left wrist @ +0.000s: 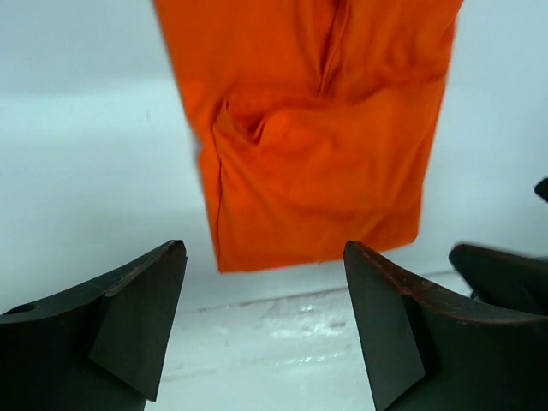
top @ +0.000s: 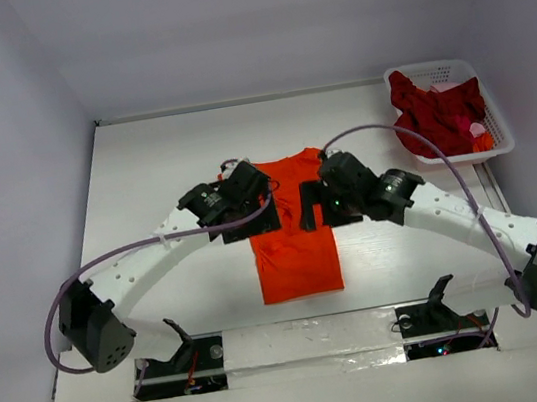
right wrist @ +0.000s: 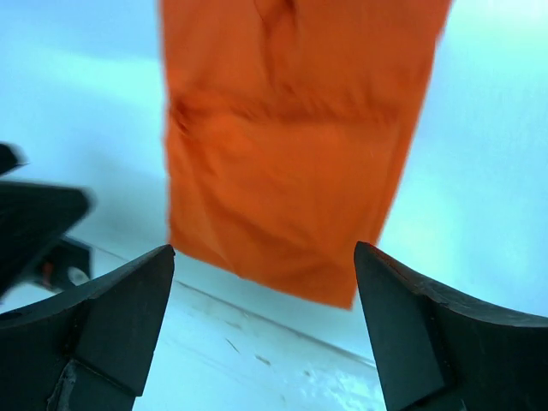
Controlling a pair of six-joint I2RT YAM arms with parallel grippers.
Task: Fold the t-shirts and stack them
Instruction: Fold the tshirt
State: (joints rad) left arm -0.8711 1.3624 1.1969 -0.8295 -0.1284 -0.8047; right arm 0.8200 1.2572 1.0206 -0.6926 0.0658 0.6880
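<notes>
1. In the top view the orange t-shirt point(top: 296, 247) lies flat in the middle of the white table point(top: 144, 179). It is a long narrow shape, with one short end at 12 o'clock and the other at 6 o'clock.
2. Only this view shows the white basket point(top: 498, 142), at 2 o'clock from the orange shirt and well apart from it. The dark red t-shirts point(top: 437, 110) lie crumpled inside it.
3. It also shows the left gripper point(top: 254, 208) over the 9 o'clock edge of the shirt's far half and the right gripper point(top: 315, 204) over the 3 o'clock edge. From above I cannot tell how their jaws stand.
4. The left wrist view settles this. The left gripper point(left wrist: 264, 253) has its jaws spread wide, with nothing between them. The orange t-shirt point(left wrist: 317, 154) is at 12 o'clock, apart from both fingers. A small fold shows in the cloth.
5. In the right wrist view the right gripper point(right wrist: 264, 250) is likewise wide apart and empty. The orange t-shirt point(right wrist: 291, 154) is at 12 o'clock, somewhat blurred.
</notes>
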